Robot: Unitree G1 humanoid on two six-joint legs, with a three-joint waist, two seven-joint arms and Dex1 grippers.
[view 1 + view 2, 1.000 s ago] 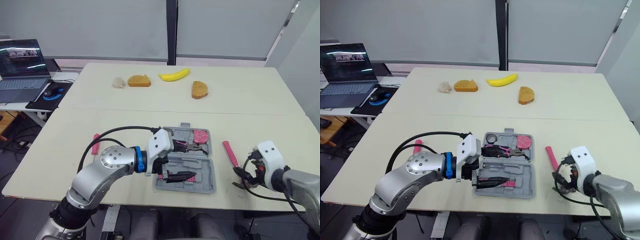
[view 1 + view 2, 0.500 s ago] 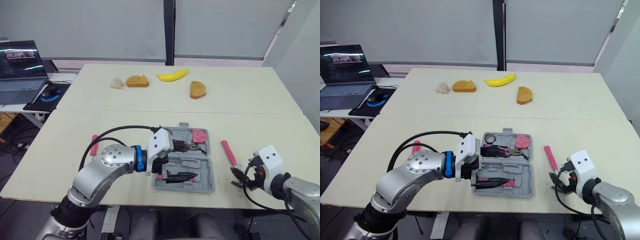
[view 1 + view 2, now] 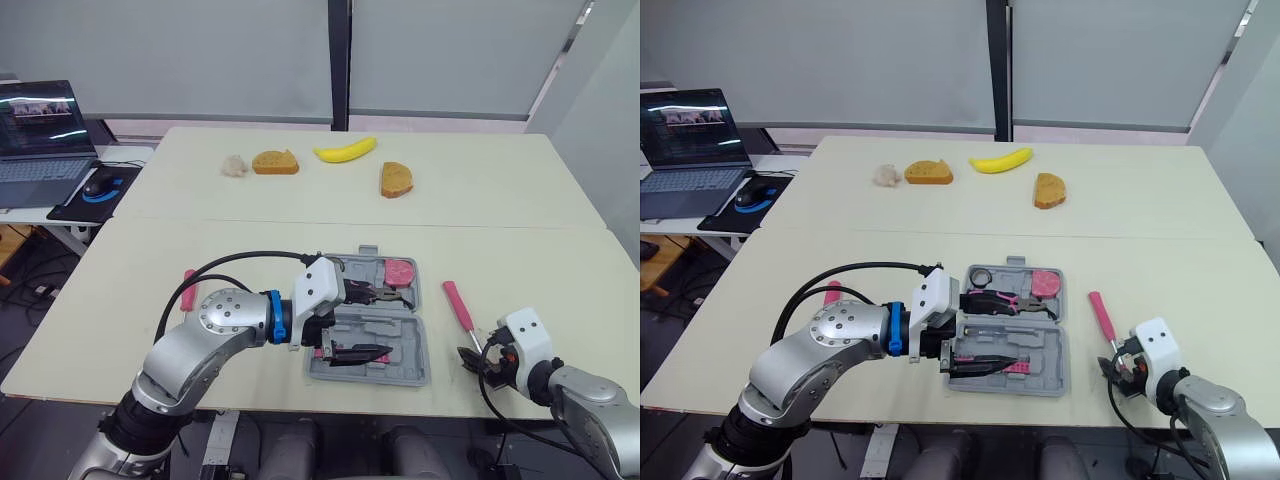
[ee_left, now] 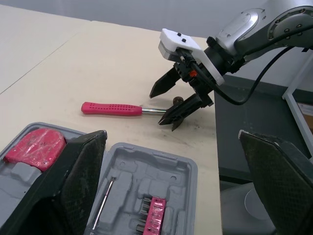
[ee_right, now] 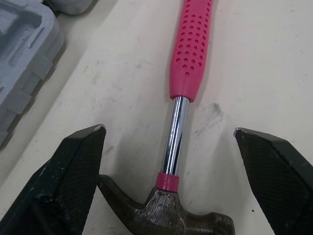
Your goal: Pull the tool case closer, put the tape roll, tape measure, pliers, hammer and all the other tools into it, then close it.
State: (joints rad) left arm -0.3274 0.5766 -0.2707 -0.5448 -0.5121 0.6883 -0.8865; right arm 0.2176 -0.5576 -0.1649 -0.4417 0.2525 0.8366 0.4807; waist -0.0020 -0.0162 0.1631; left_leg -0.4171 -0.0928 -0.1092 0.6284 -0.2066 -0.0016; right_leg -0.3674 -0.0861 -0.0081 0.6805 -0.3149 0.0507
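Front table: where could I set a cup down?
Bare: the wide stretch between the grey plastic tool case and the yellow banana, and the near-left corner beyond the pink-handled screwdriver. Crowded: around the pink-handled hammer right of the case.

Hammer [image 3: 458, 307] just right of the tool case [image 3: 402, 352]; banana [image 3: 346, 150] well behind

No legible text, labels or numbers anywhere. The laptop [image 3: 40, 112] screen is lit, but its content is too small to read. No readable marking on the tool case [image 3: 405, 345] or the hammer [image 5: 190, 44] handle.
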